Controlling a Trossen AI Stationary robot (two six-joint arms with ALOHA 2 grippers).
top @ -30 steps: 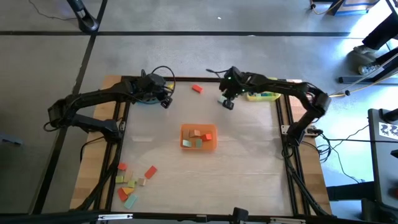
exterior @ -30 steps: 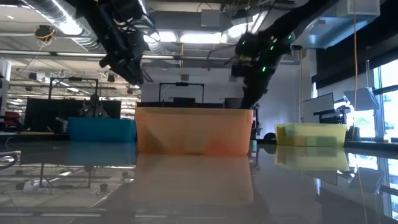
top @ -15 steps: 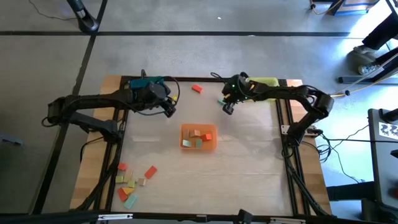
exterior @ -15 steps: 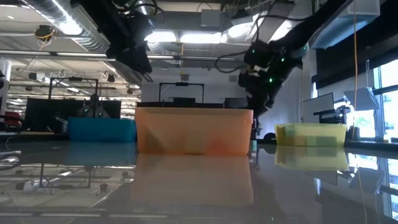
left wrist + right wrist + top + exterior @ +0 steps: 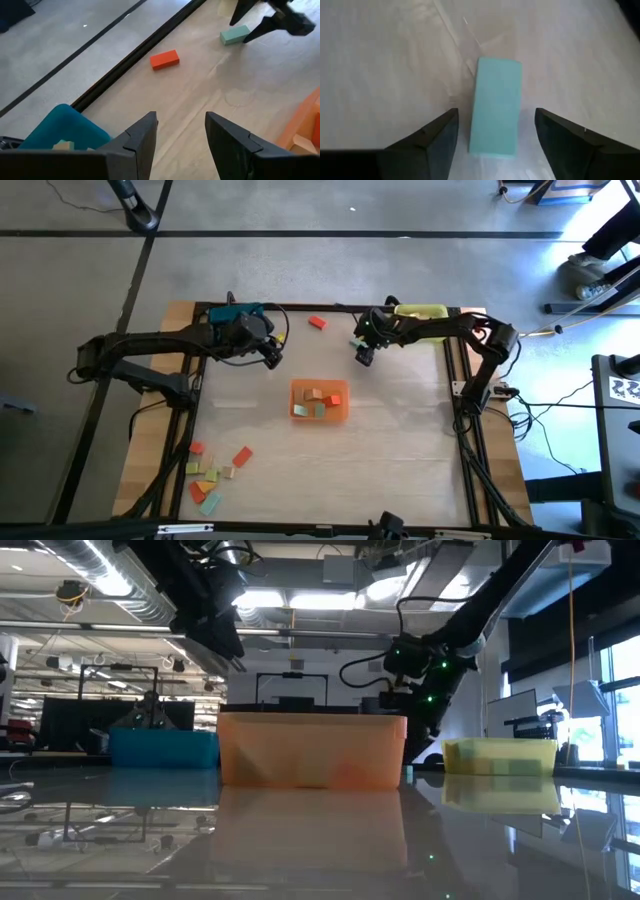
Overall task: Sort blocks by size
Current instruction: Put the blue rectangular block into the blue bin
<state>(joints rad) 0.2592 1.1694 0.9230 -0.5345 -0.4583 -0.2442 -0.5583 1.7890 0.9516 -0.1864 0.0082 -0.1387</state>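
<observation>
i see my right tool (image 5: 495, 137) spread apart astride the light blue rectangular wooden block (image 5: 496, 105) on the tabletop (image 5: 385, 75); my left tool (image 5: 181, 131) hovers apart, empty.

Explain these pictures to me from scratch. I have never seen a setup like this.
Two dark robot arms work at a wooden table, sorting small coloured blocks. One picture looks straight down, one looks level across the table, and two come from cameras on the arms' wrists. An orange tray in the middle holds several blocks; a blue tray and a yellow tray sit at the far edge. A pile of blocks lies near the left front corner, and a red block lies alone. The right hand is open, straddling a light blue block lying on the table. The left hand is open and empty.
</observation>
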